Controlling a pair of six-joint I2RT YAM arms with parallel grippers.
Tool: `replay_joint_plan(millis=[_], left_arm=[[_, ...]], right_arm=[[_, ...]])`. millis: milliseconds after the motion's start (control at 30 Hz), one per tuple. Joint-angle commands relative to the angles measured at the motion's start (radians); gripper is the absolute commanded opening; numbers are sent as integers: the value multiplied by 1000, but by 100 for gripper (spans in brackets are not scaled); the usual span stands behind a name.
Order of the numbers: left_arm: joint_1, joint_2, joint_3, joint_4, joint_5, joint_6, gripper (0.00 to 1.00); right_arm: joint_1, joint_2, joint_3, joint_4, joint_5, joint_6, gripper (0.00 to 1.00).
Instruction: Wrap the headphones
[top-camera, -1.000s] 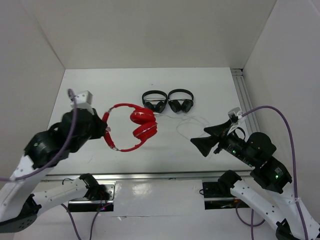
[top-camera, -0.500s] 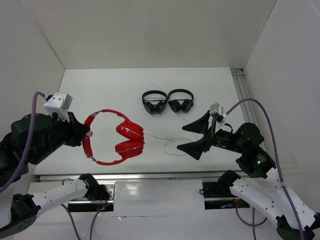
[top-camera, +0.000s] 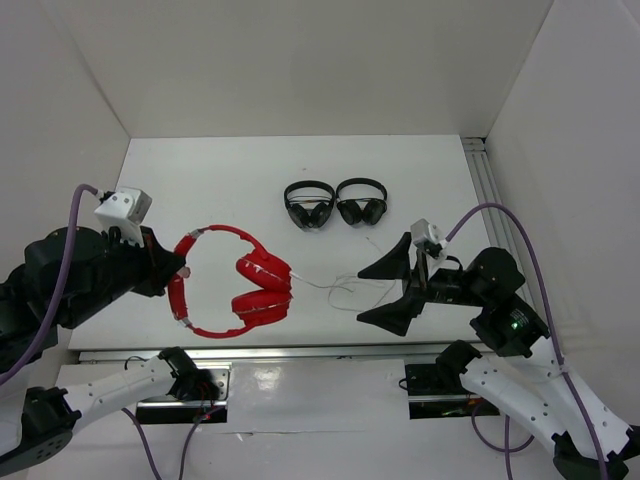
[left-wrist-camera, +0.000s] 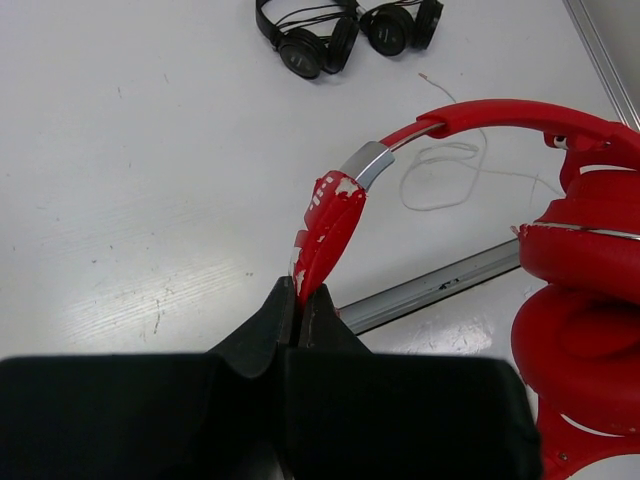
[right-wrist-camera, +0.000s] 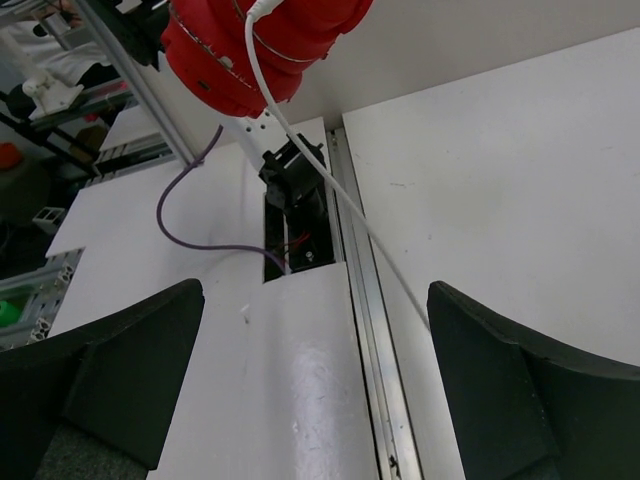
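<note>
The red headphones (top-camera: 262, 290) hang above the table's front left, held by the headband (top-camera: 181, 290). My left gripper (top-camera: 178, 268) is shut on that headband; in the left wrist view the jaws (left-wrist-camera: 299, 300) pinch its worn red padding (left-wrist-camera: 325, 235). The thin white cable (top-camera: 330, 287) trails right from the cups and loops on the table. My right gripper (top-camera: 385, 292) is open and empty, its fingers on either side of the cable loop. In the right wrist view the cups (right-wrist-camera: 260, 45) show at top with the cable (right-wrist-camera: 330, 195) running down between the wide-open fingers (right-wrist-camera: 500, 380).
Two small black headphones (top-camera: 310, 204) (top-camera: 361, 201) lie side by side at the table's middle back. A metal rail (top-camera: 492, 190) runs along the right edge and another along the front edge (top-camera: 300, 350). White walls enclose the table.
The left gripper carried the red headphones left and toward the front edge, then shifted slightly right. The right gripper moved left and nearer to the cable loop, staying open.
</note>
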Motion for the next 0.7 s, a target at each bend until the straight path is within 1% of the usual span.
replay_joint_plan(millis=[0, 100, 233, 267, 400, 467, 500, 567, 667], left_arm=[[-5, 6, 42, 105, 9, -46, 0], [-5, 15, 42, 105, 9, -55, 0], [-5, 15, 42, 114, 9, -67, 0], [-5, 15, 52, 123, 18, -67, 0], [-5, 33, 61, 124, 27, -76, 0], [-5, 33, 61, 124, 27, -86, 0], [-5, 33, 61, 124, 27, -86, 0], [-5, 33, 61, 124, 27, -98, 0], [-5, 33, 71, 124, 27, -107, 0]], right_arm=[[7, -5, 3, 72, -43, -8, 100], [7, 4, -21, 138, -25, 3, 100], [7, 70, -41, 230, -34, 24, 100], [7, 94, -52, 244, -34, 24, 98], [7, 144, -73, 290, 41, 12, 97], [7, 167, -74, 315, 41, 0, 90], [7, 191, -74, 315, 41, 0, 80], [7, 211, -83, 349, 31, 0, 72], [18, 233, -127, 419, 21, 20, 66]])
